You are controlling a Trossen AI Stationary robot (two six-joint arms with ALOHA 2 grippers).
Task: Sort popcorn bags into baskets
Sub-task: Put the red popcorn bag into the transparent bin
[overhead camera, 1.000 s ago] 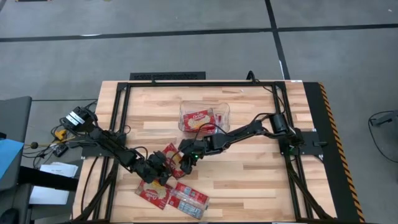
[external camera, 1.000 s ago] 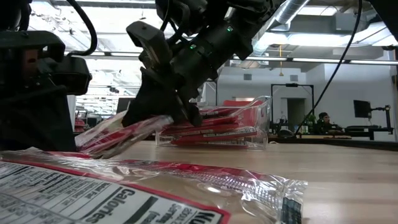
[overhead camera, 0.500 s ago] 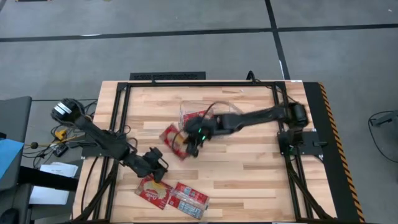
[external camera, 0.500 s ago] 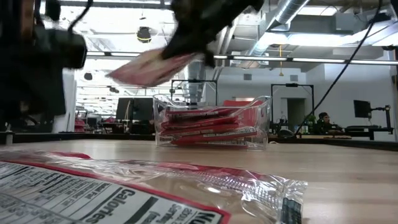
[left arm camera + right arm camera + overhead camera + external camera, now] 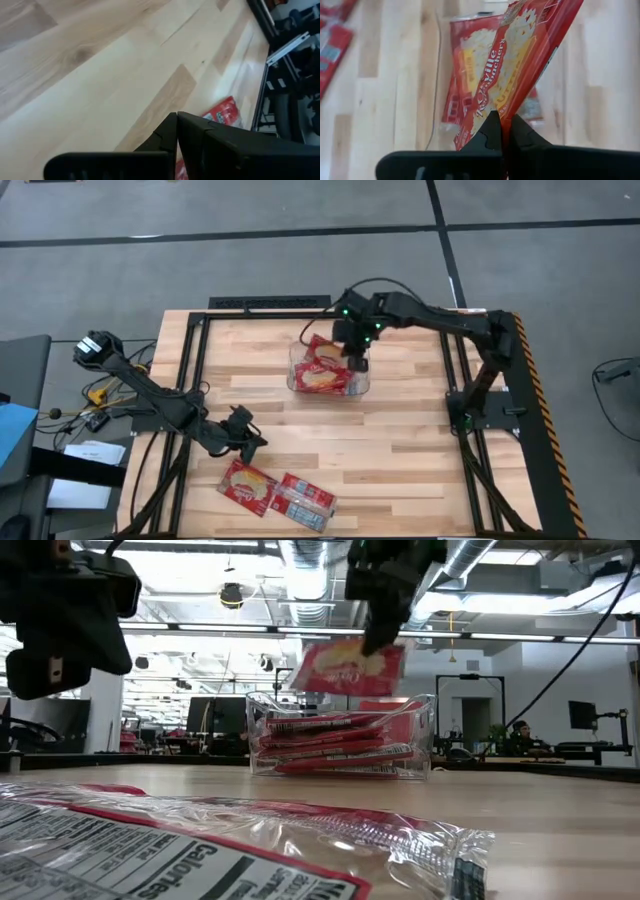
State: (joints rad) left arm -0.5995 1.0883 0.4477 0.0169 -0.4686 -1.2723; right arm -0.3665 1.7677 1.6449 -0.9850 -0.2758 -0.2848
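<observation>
- Red popcorn bag (image 5: 347, 668), printed with a yellowish popcorn picture, hangs in the air above the clear plastic bin (image 5: 294, 378); in the low view its lower edge sits just over the bin's rim without touching it.
- Right hand (image 5: 357, 360) is closed on one edge of that bag, fingers (image 5: 492, 131) pinched tight on the wrapper, so the bag dangles tilted from the hand over the bin's far side.
- Inside the bin lies a stack of popcorn bags (image 5: 335, 745), flat on one another, filling it about three quarters of the way up; the top one (image 5: 470, 65) shows its popcorn picture face up.
- Two more bags (image 5: 277, 491) lie side by side on the wooden desk (image 5: 400, 450) near its front edge, well apart from the bin; one shows red, the other a grey panel.
- Left hand (image 5: 248, 438) is fully closed and holds nothing, low over the desk just beside those two bags.
</observation>
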